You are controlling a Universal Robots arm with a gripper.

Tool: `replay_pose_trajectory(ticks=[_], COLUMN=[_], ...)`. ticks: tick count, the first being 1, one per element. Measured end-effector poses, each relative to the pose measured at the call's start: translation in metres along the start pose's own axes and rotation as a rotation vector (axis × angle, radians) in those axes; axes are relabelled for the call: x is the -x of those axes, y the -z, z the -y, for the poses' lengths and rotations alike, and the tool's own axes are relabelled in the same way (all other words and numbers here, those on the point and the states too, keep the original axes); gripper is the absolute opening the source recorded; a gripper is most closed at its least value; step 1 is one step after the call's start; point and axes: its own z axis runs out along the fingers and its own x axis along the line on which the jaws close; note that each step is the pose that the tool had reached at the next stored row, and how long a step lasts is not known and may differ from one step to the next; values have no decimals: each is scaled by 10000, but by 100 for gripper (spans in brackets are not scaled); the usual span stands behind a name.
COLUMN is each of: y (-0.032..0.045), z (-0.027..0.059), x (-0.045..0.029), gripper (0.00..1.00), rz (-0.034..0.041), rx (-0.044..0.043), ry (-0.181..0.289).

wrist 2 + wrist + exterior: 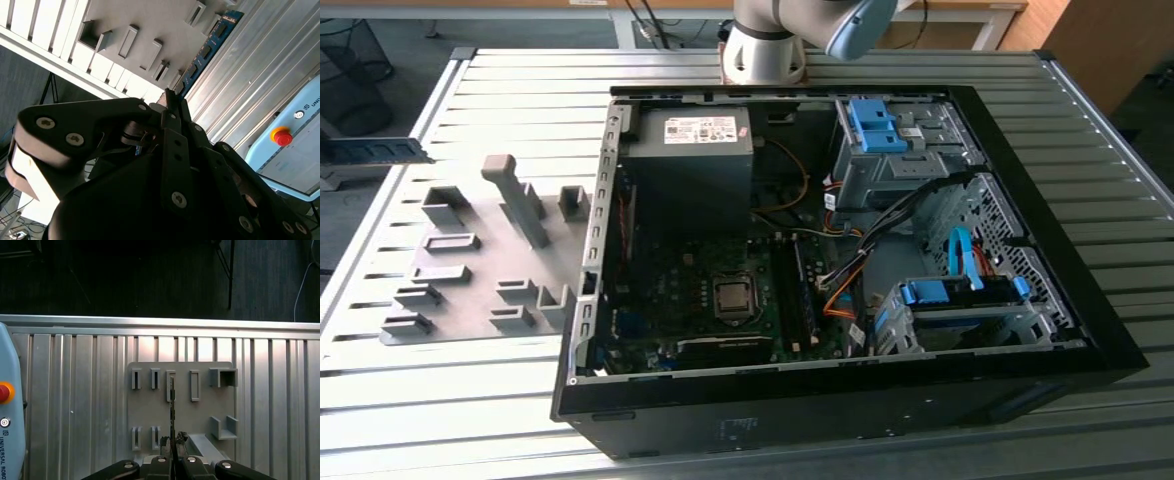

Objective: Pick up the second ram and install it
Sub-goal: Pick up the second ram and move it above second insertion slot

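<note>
Blue-green and thin, the second ram (380,150) sits at the exterior view's left edge, near the grey fixture plate (480,265). In the second wrist view, your gripper (170,98) has its fingers clamped on one end. The first wrist view shows it edge-on. Judge it light, stiff and fragile, so grip the board's faces, never the contacts.

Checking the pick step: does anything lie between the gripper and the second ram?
Nothing does: in both wrist views the gripper is shut on the second ram, which juts out over the grey fixture plate.
</note>
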Motion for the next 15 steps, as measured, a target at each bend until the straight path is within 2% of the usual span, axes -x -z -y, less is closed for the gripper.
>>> replay_pose_trajectory(ticks=[15], y=[3], z=[101], x=[1], gripper=[14], rz=[0], rx=[0], ry=[-1])
